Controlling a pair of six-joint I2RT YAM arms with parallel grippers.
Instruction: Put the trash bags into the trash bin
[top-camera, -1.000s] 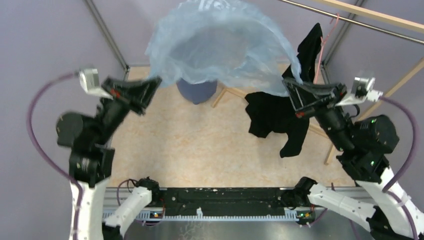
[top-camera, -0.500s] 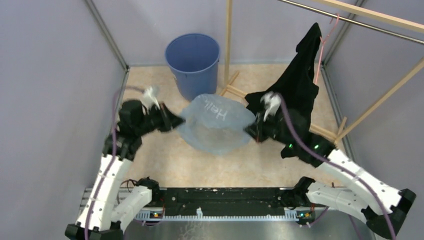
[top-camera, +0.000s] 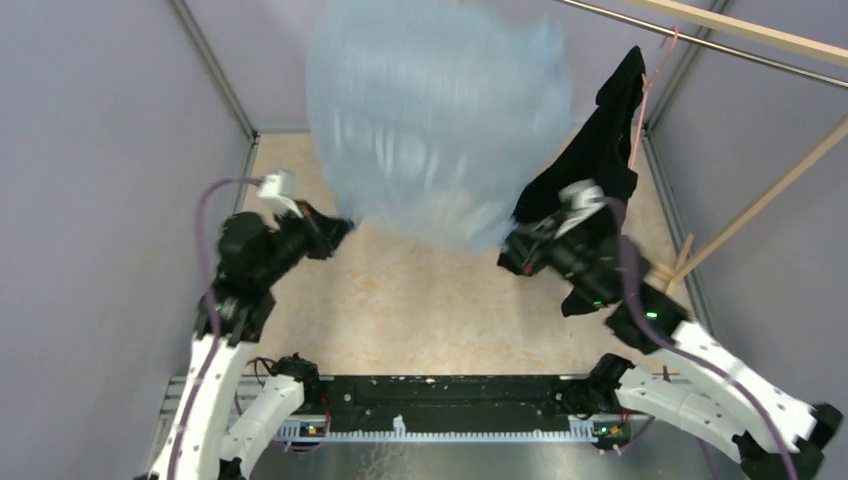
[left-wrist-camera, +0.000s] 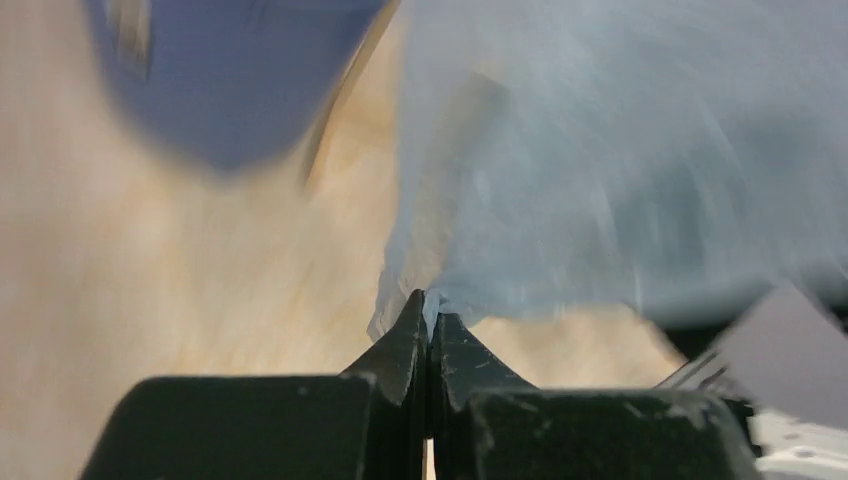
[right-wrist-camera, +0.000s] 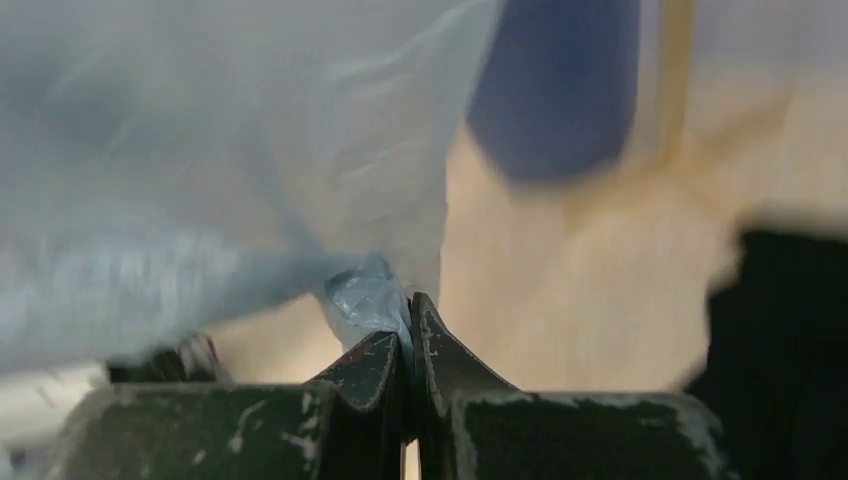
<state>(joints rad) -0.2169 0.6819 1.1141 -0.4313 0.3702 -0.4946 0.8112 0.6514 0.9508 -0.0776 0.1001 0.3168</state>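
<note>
The light-blue translucent trash bag (top-camera: 440, 120) is billowed up, large and blurred, between the two arms. It hides the trash bin in the top view. My left gripper (top-camera: 340, 228) is shut on the bag's left edge (left-wrist-camera: 430, 300). My right gripper (top-camera: 508, 242) is shut on its right edge (right-wrist-camera: 375, 295). The blue bin shows blurred in the left wrist view (left-wrist-camera: 230, 80) and in the right wrist view (right-wrist-camera: 555, 90), ahead of both grippers on the floor.
A black garment (top-camera: 590, 160) on a pink hanger (top-camera: 640, 110) hangs at the right, just behind my right gripper, from a wooden rack (top-camera: 760, 205). Purple walls with metal corner posts (top-camera: 215, 70) close in left, back and right.
The bag was held high and open, then brought down low in front of the bin, and has now billowed up again, covering the bin. Both grippers stayed shut on it and moved down.
</note>
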